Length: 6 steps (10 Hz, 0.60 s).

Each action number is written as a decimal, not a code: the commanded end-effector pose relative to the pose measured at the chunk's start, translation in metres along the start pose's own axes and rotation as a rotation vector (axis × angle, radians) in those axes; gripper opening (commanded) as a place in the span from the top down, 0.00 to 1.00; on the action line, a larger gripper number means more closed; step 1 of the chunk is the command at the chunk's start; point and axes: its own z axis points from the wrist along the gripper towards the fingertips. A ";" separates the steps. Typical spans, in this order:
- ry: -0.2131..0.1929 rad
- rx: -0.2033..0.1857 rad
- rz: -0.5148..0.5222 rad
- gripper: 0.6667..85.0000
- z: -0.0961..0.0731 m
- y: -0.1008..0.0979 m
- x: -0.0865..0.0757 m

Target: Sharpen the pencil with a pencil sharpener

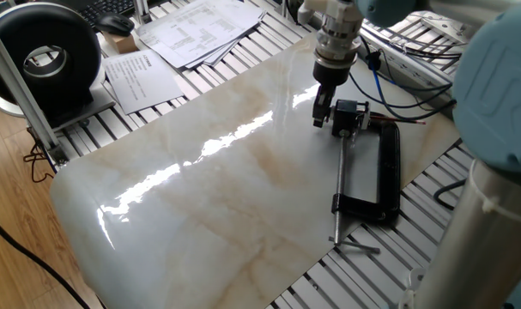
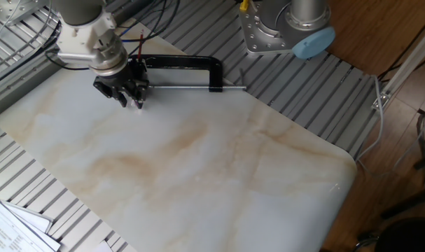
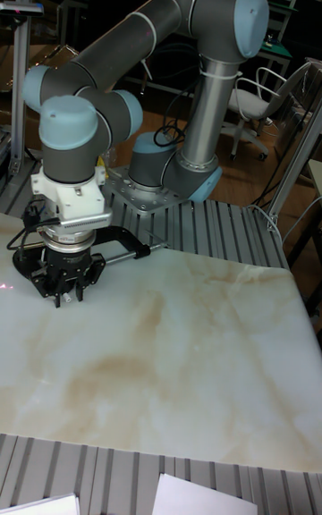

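**Pencil, sharpener and gripper at the clamp end of the marble slab**

The pencil [image 1: 396,119] lies in the upper right of one fixed view, behind the clamp; its long axis runs nearly left to right across the frame, with the far end pointing toward the right edge and the near end meeting the pencil sharpener [image 1: 347,115]. In the other fixed view a short red length of the pencil [image 2: 141,40] shows in the upper left, tilted steeply. The pencil sharpener is a small black-and-silver block seated at the head of the black C-shaped clamp [image 1: 386,173], whose steel screw rod [image 1: 342,176] runs down the frame toward a crossbar handle at the slab's edge.

The gripper [image 1: 319,115] hangs just beside the sharpener on its left, fingers pointing down at the marble slab [image 1: 209,189]. Its fingers stand about half open; whether they hold anything cannot be told. In the tall fixed view the UR5 arm [image 3: 170,23] arches up from its base at centre, over to the left, and drops its wrist vertically onto the gripper [image 3: 68,293]. Printed papers [image 1: 191,30] lie at the upper left.
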 end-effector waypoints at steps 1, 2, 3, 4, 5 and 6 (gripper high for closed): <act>0.013 0.022 0.020 0.50 -0.008 0.011 -0.008; 0.012 0.019 0.021 0.49 -0.008 0.015 -0.009; 0.009 0.017 0.024 0.49 -0.006 0.019 -0.010; 0.007 0.023 0.025 0.49 -0.004 0.022 -0.011; 0.004 0.027 0.025 0.49 -0.003 0.022 -0.012; 0.004 0.031 0.020 0.49 -0.003 0.020 -0.012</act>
